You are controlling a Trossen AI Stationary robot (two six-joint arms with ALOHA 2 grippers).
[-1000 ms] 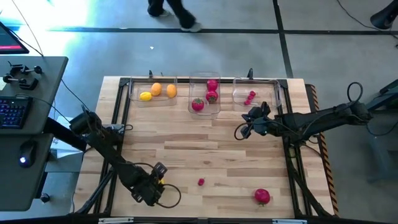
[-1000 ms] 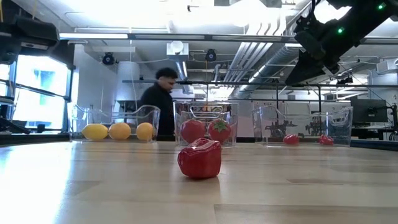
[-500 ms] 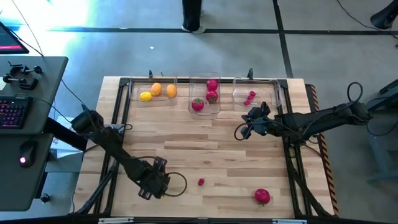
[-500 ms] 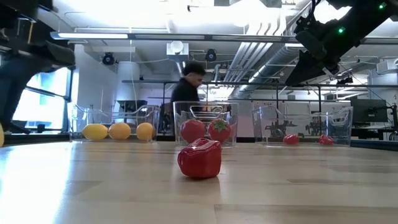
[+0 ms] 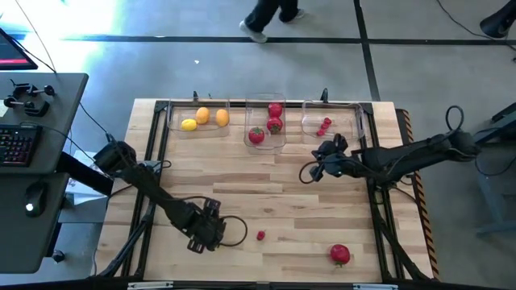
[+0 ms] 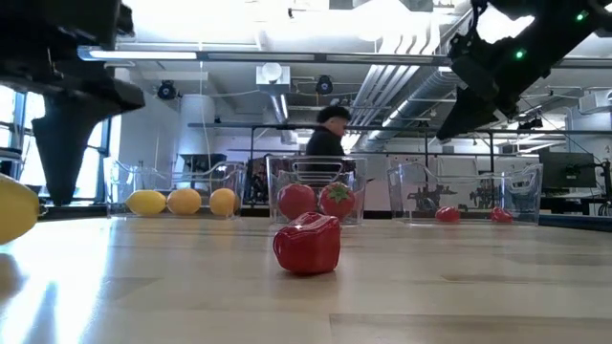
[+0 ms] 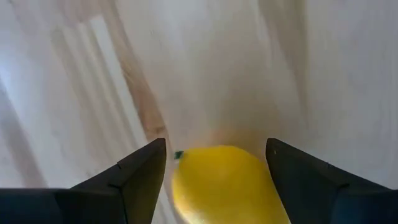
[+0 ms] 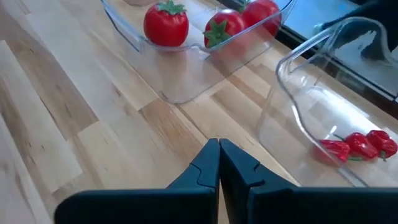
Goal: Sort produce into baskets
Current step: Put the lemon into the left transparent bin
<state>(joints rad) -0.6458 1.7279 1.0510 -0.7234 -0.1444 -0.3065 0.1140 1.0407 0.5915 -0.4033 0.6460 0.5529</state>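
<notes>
At the table's near edge, left of centre, my left gripper [image 5: 205, 234] points down with its fingers wide apart. A yellow lemon [image 7: 224, 186] lies between them and shows at the left edge of the low view [image 6: 14, 210]. My right gripper [image 5: 306, 171] hangs shut above the bare table, in front of the right basket [image 5: 355, 121], which holds red peppers [image 5: 324, 126]. The left basket [image 5: 173, 129] holds one lemon and two oranges. The middle basket [image 5: 248, 141] holds three round red fruits. A small red piece [image 5: 260, 235] and a green-topped red fruit [image 5: 339, 254] lie loose near the front edge. My left gripper comes from above, with one finger on each side of the lemon. A narrow gap shows between one finger [image 7: 146, 171] and the lemon. The other finger [image 7: 292, 174] overlaps the lemon's edge. I cannot tell whether it touches the lemon.
The three clear baskets stand in a row along the far edge. The middle of the table is bare wood. A desk with a keyboard [image 5: 16, 145] stands off the table's left side. A person [image 6: 330, 139] is walking past beyond the far edge.
My left gripper has moved along the near edge toward the table's right and rolled about its own axis. The lemon has come into the low view from the left. The person behind the table has walked to the right.
</notes>
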